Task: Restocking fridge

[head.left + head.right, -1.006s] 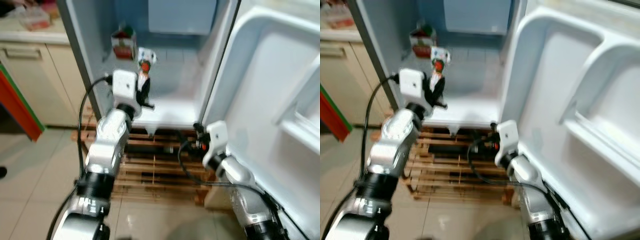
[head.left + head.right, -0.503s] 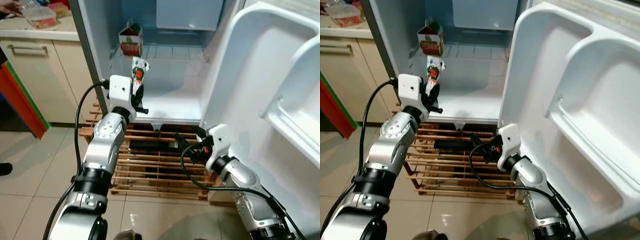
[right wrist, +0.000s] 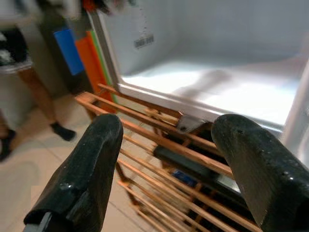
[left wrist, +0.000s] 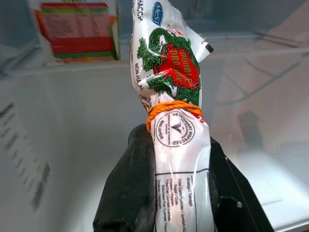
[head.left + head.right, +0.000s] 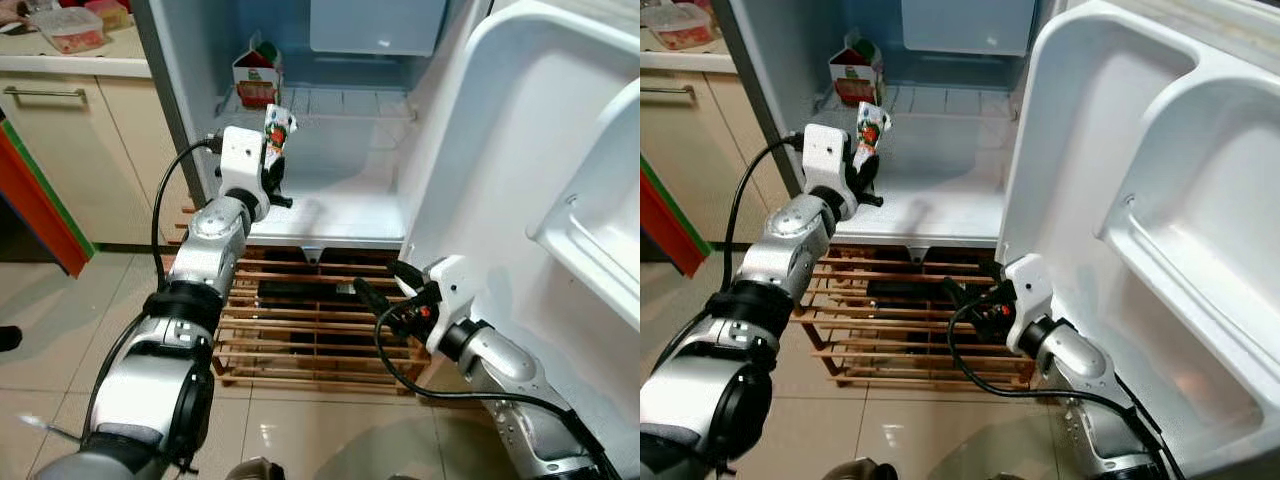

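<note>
Hanging low over tiled floor (image 5: 60,320), right pincer (image 5: 385,290) spread wide with nothing between its fingers, just above the wooden slatted pallet (image 5: 300,330). Beyond that, left pincer (image 5: 272,178) clenched on a white sausage pack (image 5: 277,128) ringed by an orange band, held upright inside the open fridge (image 5: 340,205). Behind the pack, a carton (image 5: 256,78) on the wire shelf (image 5: 340,103). Off to the left pincer's left, a kitchen surface (image 5: 90,66) bearing a plastic tub (image 5: 70,27).
</note>
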{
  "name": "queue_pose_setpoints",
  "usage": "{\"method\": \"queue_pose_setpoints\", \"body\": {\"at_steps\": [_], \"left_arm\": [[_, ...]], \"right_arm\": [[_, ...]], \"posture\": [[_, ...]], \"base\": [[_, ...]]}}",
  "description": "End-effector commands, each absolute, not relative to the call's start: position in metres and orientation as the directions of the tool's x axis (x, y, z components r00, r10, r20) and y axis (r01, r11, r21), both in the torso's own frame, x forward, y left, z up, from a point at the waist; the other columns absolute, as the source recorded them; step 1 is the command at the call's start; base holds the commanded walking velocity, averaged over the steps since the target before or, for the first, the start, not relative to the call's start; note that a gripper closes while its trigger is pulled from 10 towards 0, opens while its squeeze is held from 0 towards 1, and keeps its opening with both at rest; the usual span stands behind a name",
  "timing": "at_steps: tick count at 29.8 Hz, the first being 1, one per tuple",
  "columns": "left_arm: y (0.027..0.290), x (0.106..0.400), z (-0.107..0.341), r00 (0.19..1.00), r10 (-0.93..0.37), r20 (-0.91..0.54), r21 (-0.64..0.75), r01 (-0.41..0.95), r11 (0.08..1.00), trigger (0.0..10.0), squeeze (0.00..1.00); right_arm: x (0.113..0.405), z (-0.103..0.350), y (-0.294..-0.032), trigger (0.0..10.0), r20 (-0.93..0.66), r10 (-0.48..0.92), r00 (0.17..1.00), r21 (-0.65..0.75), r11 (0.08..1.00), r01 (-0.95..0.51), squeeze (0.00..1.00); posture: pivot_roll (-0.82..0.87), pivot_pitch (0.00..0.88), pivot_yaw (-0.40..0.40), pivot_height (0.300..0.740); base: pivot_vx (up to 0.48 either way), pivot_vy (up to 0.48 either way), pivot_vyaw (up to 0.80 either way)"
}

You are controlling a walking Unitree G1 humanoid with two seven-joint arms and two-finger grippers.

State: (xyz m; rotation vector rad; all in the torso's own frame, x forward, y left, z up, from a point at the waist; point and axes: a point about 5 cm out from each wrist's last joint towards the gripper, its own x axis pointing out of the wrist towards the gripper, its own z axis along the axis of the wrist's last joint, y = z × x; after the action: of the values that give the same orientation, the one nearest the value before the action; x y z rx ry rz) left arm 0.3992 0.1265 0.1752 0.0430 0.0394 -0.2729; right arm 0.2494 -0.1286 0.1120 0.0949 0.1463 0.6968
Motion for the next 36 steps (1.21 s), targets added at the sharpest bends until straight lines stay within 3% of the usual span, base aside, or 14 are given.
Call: {"method": "queue_pose_setpoints", "body": {"at_steps": [1,10,22,36], "left_arm": [[0.123,0.402,0.175,0.961,-0.27,-0.054,0.034,0.272,0.962,0.0,0.0],[0.113,0.407,0.174,0.962,-0.253,-0.103,0.039,0.258,0.965,0.0,0.0],[0.126,0.403,0.156,0.97,-0.196,-0.147,-0.024,0.194,0.981,0.0,0.0],[0.124,0.403,0.158,0.971,-0.21,-0.113,-0.028,0.208,0.978,0.0,0.0]], "right_arm": [[0.248,0.126,-0.129,10.0,-0.058,0.666,0.743,0.149,0.742,-0.654,0.0],[0.257,0.135,-0.106,10.0,-0.046,0.715,0.698,0.07,0.699,-0.711,0.0],[0.241,0.129,-0.122,10.0,-0.094,0.693,0.715,0.092,0.721,-0.687,0.0],[0.249,0.126,-0.123,10.0,-0.098,0.654,0.75,0.11,0.756,-0.645,0.0]], "posture": [[-0.12,0.028,-0.006,0.74],[-0.16,0.056,0.001,0.74],[-0.16,0.063,-0.016,0.74],[-0.15,0.054,-0.02,0.74]], "base": [[0.0,0.0,0.0],[0.0,0.0,0.0],[0.0,0.0,0.0],[0.0,0.0,0.0]]}}
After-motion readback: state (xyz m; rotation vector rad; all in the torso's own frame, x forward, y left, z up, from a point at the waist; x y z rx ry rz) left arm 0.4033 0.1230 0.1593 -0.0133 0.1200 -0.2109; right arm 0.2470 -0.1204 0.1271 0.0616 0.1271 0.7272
